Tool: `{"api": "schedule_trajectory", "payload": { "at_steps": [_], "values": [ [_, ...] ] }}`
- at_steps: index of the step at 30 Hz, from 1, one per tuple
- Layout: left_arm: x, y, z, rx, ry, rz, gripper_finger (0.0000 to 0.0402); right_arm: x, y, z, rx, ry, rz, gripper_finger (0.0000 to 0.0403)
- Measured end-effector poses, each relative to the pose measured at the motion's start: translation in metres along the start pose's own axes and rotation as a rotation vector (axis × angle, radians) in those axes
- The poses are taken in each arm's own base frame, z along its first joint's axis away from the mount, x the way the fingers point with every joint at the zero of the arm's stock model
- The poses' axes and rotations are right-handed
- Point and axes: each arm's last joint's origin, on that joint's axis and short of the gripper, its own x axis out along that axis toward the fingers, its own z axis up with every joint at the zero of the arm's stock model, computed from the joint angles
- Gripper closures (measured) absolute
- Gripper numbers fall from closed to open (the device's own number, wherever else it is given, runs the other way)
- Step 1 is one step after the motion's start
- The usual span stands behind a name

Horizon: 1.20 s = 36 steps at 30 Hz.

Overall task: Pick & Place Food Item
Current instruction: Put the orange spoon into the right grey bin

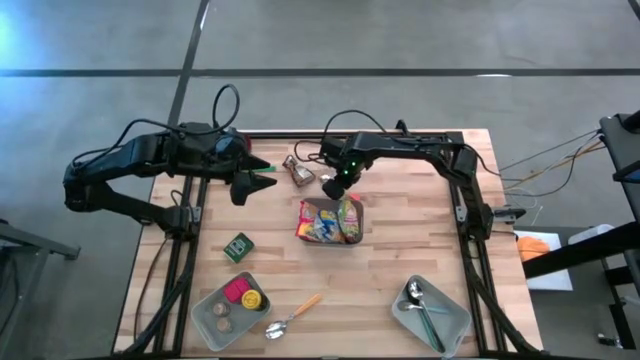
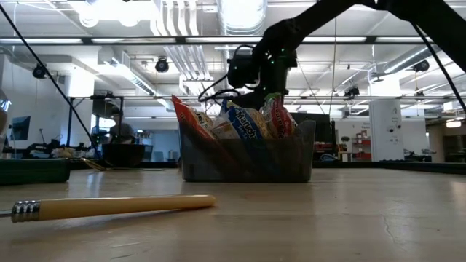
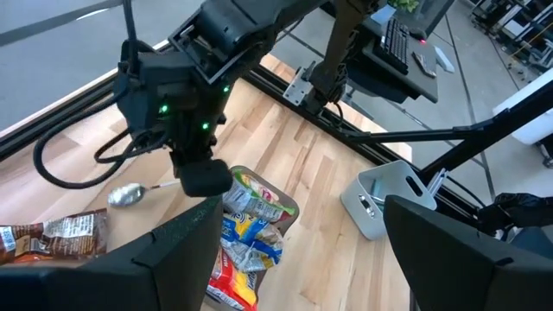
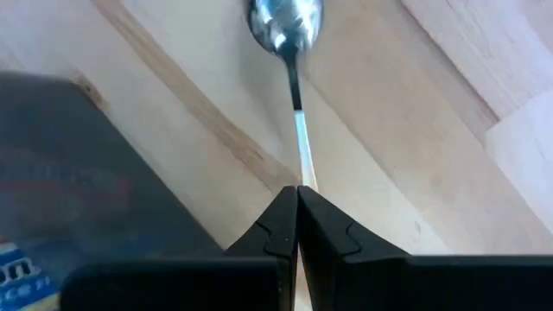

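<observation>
My right gripper (image 4: 299, 194) is shut above a spoon (image 4: 289, 52) just beyond the far edge of a dark basket (image 1: 330, 222) of snack packets at the table's middle. The left wrist view shows that gripper (image 3: 206, 180) above the basket (image 3: 246, 233), with the spoon's bowl (image 3: 130, 195) lying to one side. A brown snack packet (image 1: 299, 172) lies flat on the table beside them. My left gripper (image 1: 262, 178) hovers open, well above the table, to the left of the packet. My right gripper has its two fingertips closed above the spoon's handle (image 4: 301, 168), coming from above and pointing steeply down. The handle runs out ahead of the fingers to the bowl (image 4: 285, 22). I cannot tell whether the bowl rests on the table.
A green tin (image 1: 238, 247) sits near the basket's left. A grey tray (image 1: 215, 320) with small round items stands at the near left, with a wooden-handled spoon (image 1: 292, 316) beside it. Another grey tray (image 1: 455, 325) with cutlery stands at the near right.
</observation>
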Motion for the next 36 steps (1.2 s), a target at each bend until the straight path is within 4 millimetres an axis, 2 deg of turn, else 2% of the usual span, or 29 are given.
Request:
{"api": "schedule_trajectory", "payload": {
  "at_steps": [7,14,19,23,31,36],
  "values": [
    [0.0,0.0,0.0,0.0,0.0,0.0,0.0078,-0.017,0.002,-0.001,-0.019,-0.029,0.008,0.0396],
    [0.0,0.0,0.0,0.001,0.0,0.0,0.0078,-0.015,0.006,0.01,-0.05,-0.132,0.055,0.0395],
    [0.0,0.0,0.0,0.001,0.0,0.0,0.0078,-0.006,0.008,0.015,-0.048,-0.11,0.099,0.0389],
    [0.0,0.0,0.0,0.0,0.003,-0.001,0.0077,0.003,0.009,0.017,-0.039,-0.105,0.101,0.0349],
    [0.0,0.0,0.0,0.0,0.008,-0.008,0.0077,0.01,0.007,0.022,0.031,-0.121,0.068,0.0221],
    [0.0,0.0,-0.001,-0.019,0.013,-0.006,0.0077,0.015,0.003,0.025,0.058,-0.131,0.024,0.0197]
  ]
}}
